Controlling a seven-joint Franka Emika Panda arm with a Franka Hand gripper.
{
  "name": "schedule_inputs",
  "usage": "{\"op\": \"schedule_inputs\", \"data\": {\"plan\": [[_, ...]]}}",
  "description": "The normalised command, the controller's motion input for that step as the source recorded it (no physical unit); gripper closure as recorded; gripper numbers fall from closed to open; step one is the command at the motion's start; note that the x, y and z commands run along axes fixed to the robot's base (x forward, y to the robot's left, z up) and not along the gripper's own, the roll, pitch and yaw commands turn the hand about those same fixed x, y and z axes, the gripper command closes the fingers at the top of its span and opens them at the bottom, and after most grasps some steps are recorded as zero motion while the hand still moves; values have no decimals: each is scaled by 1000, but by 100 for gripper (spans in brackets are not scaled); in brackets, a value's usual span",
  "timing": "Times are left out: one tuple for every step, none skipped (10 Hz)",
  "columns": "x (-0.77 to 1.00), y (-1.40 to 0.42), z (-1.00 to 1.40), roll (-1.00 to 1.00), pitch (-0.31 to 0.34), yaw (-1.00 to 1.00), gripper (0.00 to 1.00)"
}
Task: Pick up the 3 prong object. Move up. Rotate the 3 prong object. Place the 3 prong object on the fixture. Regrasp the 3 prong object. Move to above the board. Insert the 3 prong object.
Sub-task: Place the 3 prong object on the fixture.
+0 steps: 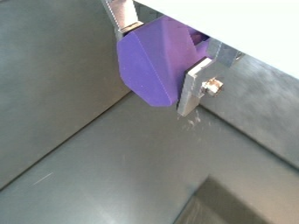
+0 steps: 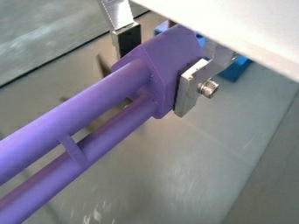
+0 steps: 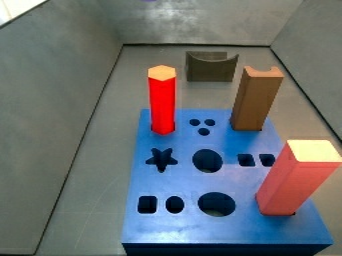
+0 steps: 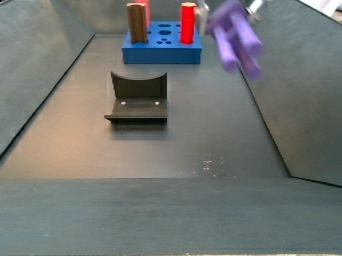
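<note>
My gripper is shut on the 3 prong object, a purple peg whose thick end sits between the silver fingers. In a wrist view the prongs run away from the gripper. In a side view the purple peg hangs tilted in the air at the right, well above the floor, with the gripper at the frame's top edge. The fixture stands on the floor left of and below it, and also shows behind the board. The blue board lies beyond the fixture.
A red hexagonal peg and a tall brown block stand in the board's far holes. A salmon block stands at its near right corner. Grey sloping walls enclose the floor on both sides.
</note>
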Motion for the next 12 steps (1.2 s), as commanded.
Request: {"op": "schedule_inputs", "data": {"plan": [[1000,-384,244,-66,298,-222,100],[1000,-330,202,-44,229,-128,100],[1000,-301,182,-29,190,-76,100],[1000,-270,168,-15,172,-37,100],[1000,-231,143,-1,158,-4,100],[1000,-206,126,10,154,12,100],[1000,-177,114,20,157,19,100],[1000,-153,96,29,156,22,100],[1000,-132,81,38,158,27,100],[1000,-105,70,51,162,26,100],[1000,-82,51,63,167,28,100],[1000,-73,49,69,172,29,100]]}}
